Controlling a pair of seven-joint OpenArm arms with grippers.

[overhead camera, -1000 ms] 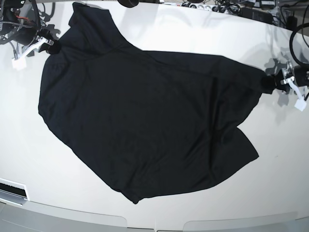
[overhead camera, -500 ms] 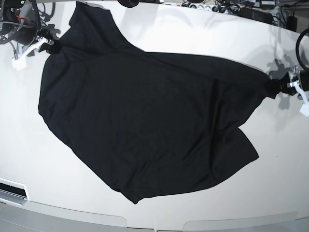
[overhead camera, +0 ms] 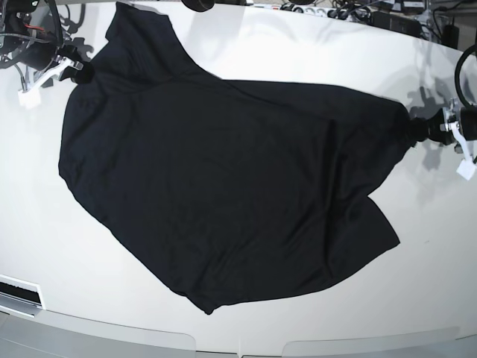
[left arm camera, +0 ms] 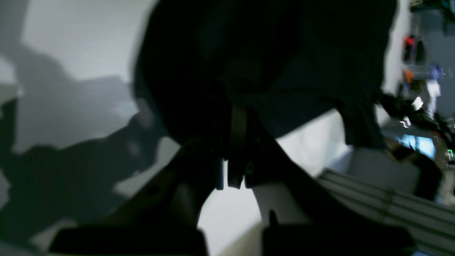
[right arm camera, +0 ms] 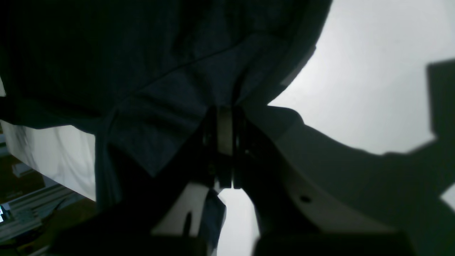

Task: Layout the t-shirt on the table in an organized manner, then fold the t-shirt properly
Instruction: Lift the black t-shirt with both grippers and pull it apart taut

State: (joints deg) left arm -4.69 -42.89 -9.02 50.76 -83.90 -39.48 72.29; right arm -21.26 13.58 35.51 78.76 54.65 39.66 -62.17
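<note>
The black t-shirt [overhead camera: 223, 186] lies spread and slightly skewed across the white table [overhead camera: 425, 276], with folds near its right side. At the shirt's right corner my left gripper [overhead camera: 412, 129] is shut on the fabric. In the left wrist view its jaws [left arm camera: 236, 121] are pressed together under the dark t-shirt [left arm camera: 266, 53]. My right gripper [overhead camera: 82, 72] is shut on the shirt's upper left edge. The right wrist view shows that gripper [right arm camera: 224, 113] pinching a fold of the t-shirt [right arm camera: 124, 53].
Cables and power strips [overhead camera: 350, 11] line the table's far edge. A dark round object [overhead camera: 200, 4] sits at the top centre. The curved front edge [overhead camera: 238, 344] runs along the bottom, with a dark slot [overhead camera: 19, 292] at the lower left.
My left gripper has closed on the shirt's right corner, drifting slightly right and to the front. The right gripper and the rest of the shirt have held still.
</note>
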